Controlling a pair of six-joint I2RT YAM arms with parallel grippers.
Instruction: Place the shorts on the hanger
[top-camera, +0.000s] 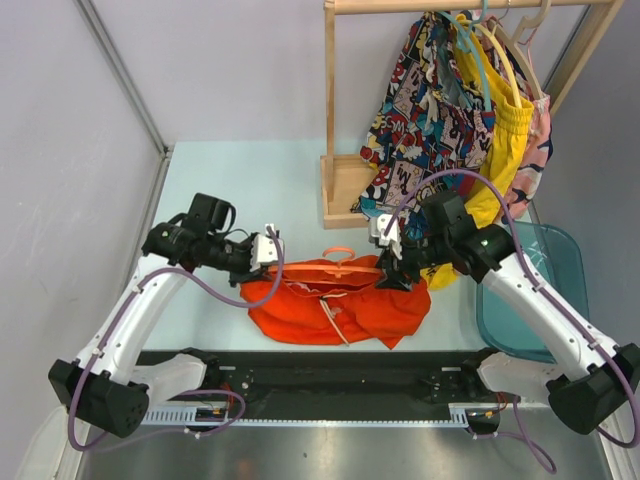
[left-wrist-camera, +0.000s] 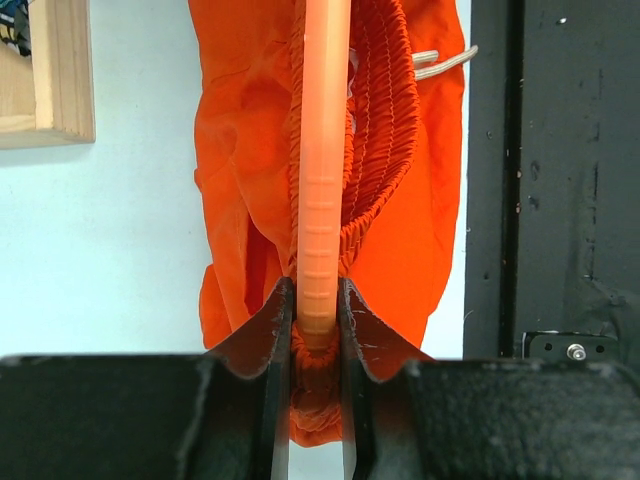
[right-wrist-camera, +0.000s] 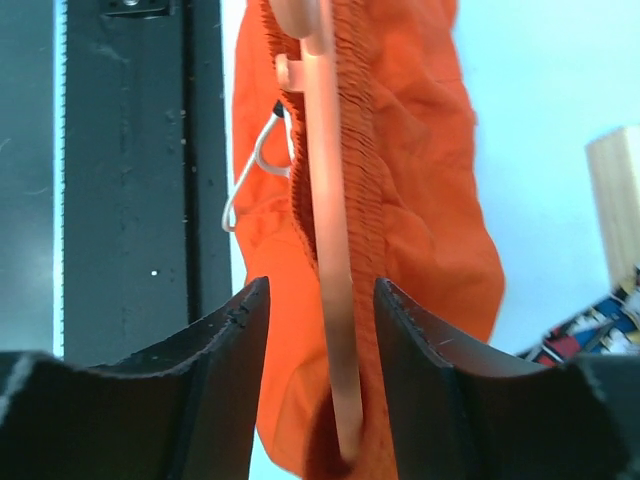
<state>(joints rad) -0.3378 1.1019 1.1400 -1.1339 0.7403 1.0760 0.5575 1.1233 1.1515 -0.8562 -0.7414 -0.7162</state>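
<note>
Orange hanger (left-wrist-camera: 322, 200) between left fingers (left-wrist-camera: 262, 345)

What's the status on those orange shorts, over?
Left hand shut on hanger. Right hand open around its other end. Hanger along shorts waistband. Nothing blocking.

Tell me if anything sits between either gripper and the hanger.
Nothing foreign does. The left gripper is shut directly on the hanger. The right gripper is open, its jaws either side of the hanger. Only the waistband of the shorts lies in that gap beside it.
</note>
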